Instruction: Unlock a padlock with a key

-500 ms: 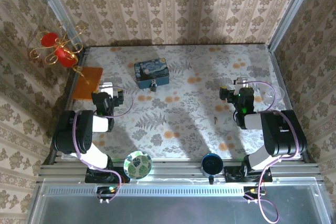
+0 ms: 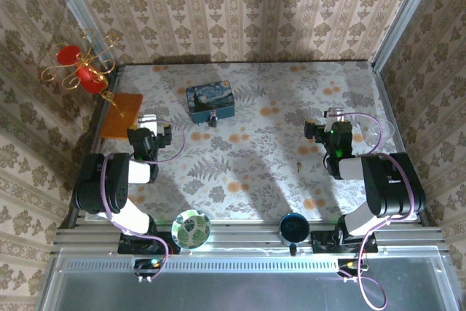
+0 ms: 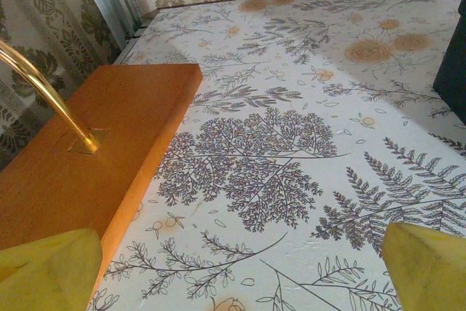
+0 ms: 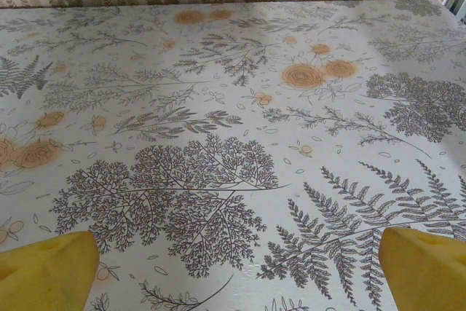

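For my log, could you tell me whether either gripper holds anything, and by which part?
Nothing is held: the left gripper and the right gripper are open.

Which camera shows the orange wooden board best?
Left wrist: the board is close, with a brass stem set into it. Top external has it small, at the left edge. Right wrist faces patterned tablecloth.

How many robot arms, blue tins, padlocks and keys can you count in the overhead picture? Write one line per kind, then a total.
robot arms: 2 (left arm, right arm)
blue tin: 1
padlock: 1
key: 1
Total: 5
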